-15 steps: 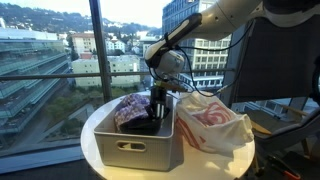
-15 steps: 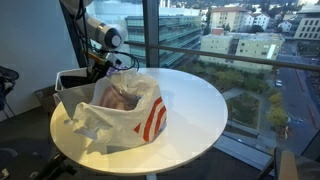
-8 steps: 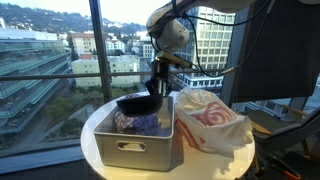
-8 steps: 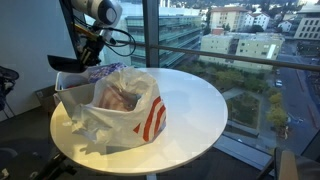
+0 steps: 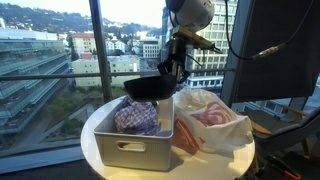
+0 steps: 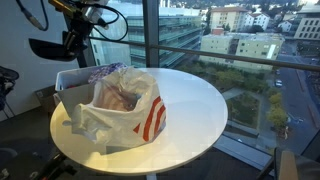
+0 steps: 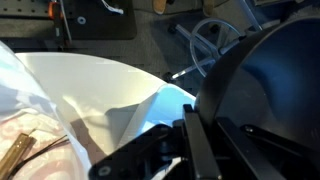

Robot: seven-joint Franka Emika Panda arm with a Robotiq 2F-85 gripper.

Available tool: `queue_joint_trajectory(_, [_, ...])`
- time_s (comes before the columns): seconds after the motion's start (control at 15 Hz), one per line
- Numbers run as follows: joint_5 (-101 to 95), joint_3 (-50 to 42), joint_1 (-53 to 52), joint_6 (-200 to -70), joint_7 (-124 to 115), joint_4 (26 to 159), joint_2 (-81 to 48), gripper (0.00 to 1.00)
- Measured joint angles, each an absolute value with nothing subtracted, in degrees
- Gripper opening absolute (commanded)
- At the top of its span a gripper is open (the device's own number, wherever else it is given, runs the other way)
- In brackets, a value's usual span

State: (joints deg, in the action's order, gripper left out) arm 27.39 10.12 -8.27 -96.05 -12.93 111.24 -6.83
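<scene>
My gripper [image 5: 168, 78] is shut on the rim of a black bowl [image 5: 148, 88] and holds it in the air above a white bin [image 5: 138, 146] on the round white table [image 5: 92, 122]. The bowl also shows in an exterior view [image 6: 55, 49], high above the bin [image 6: 68, 80], with the gripper [image 6: 76, 40] at its edge. In the wrist view the bowl [image 7: 262, 90] fills the right side, and the gripper fingers [image 7: 200, 150] clamp its rim. A purple patterned cloth [image 5: 138, 117] lies in the bin.
A white plastic bag with red print [image 5: 212, 122] lies beside the bin, open with contents inside [image 6: 122, 100]. The table stands against a large window. A dark chair [image 5: 275, 70] stands behind the table. The table's right half is bare in the second exterior view.
My gripper has risen out of the bin with the black bowl in it, moving up and slightly toward the bag. The purple cloth stays in the bin.
</scene>
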Motion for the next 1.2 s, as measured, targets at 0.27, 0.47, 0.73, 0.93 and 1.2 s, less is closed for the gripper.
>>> queue_joint_trajectory(0.27, [33.2,7.8,-7.7,-101.6,-13.2,124.9,1.1,0.04])
queue_joint_trajectory(0.47, [36.8,6.1,-6.4,-105.9,-13.4,134.6,6.0,0.04])
queue_joint_trajectory(0.73, [38.7,4.3,-4.0,-110.2,-15.3,143.6,12.5,0.04])
queue_joint_trajectory(0.93, [38.6,3.5,-1.9,-110.3,-19.1,147.7,17.8,0.04])
queue_joint_trajectory(1.2, [37.6,3.3,1.0,-109.9,-25.4,150.8,22.9,0.04])
